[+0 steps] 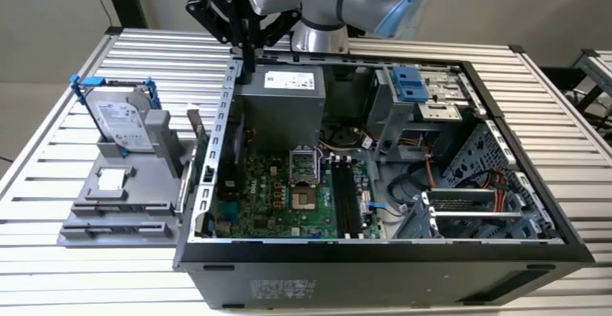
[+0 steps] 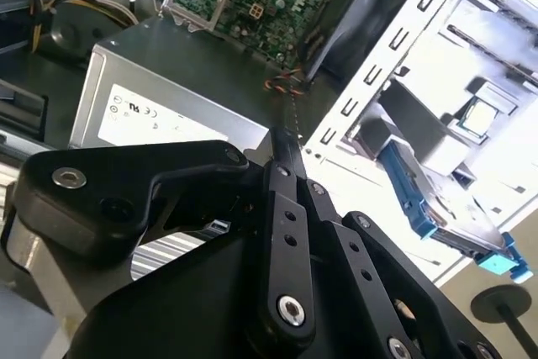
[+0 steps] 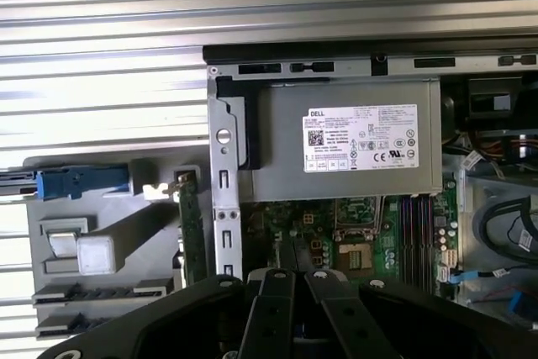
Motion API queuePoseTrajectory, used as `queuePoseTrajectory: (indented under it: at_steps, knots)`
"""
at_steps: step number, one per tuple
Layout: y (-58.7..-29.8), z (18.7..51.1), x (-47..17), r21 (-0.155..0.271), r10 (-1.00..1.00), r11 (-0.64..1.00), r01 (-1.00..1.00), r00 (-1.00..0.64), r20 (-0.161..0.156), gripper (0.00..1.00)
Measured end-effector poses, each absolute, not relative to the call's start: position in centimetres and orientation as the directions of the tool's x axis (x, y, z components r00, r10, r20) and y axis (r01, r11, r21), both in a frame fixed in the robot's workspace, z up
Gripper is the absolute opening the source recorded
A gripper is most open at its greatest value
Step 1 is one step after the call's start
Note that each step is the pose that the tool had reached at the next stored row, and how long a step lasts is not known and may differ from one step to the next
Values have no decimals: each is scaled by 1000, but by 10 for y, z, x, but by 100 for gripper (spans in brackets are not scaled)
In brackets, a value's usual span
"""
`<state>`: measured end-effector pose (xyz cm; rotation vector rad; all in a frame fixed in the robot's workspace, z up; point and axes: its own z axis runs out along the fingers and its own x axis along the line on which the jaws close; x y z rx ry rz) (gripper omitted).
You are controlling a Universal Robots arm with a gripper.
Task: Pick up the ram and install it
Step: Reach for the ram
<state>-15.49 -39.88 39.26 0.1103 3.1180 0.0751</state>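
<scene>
You have the claw point(image 1: 248, 71) with its fingers pressed together on nothing, hanging over the case's point(image 1: 222, 137) rear edge by the power supply point(image 1: 282, 104); the ram point(image 3: 192, 229) stands on edge in the grey holder point(image 3: 126, 237) just outside the case, near the hard drive point(image 1: 122, 122), apart from the claw.
</scene>
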Motion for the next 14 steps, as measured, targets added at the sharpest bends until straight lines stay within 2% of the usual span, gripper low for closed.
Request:
queuePoseTrajectory:
  at_steps: [14]
  knots:
    - [-399,393,-179,49,71,996,70,-997,-19,0]
